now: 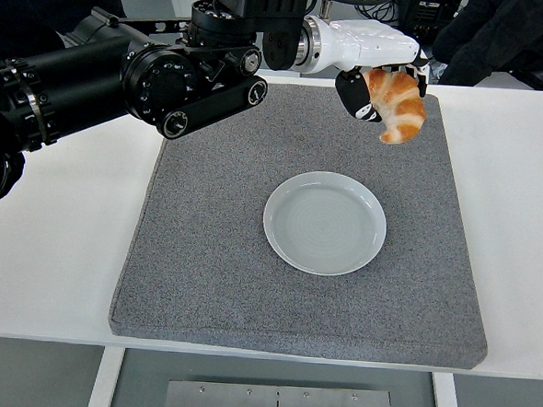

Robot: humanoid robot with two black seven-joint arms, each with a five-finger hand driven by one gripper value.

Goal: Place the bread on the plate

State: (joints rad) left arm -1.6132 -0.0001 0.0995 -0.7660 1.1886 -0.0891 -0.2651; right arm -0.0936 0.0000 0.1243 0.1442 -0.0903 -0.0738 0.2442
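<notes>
My left hand point(382, 92) reaches in from the left across the back of the table, its fingers curled around an orange-brown croissant point(399, 108). The croissant hangs in the air above the far right part of the grey mat point(204, 255). A pale grey-blue plate point(325, 222) lies on the mat's middle, nearer to me and a little left of the croissant, with nothing on it. My right arm does not show.
The white table point(57, 237) extends around the mat on both sides. A person in dark clothing point(503, 38) and cables show beyond the far edge at the top right. My long black left arm point(122, 79) spans the back left of the table.
</notes>
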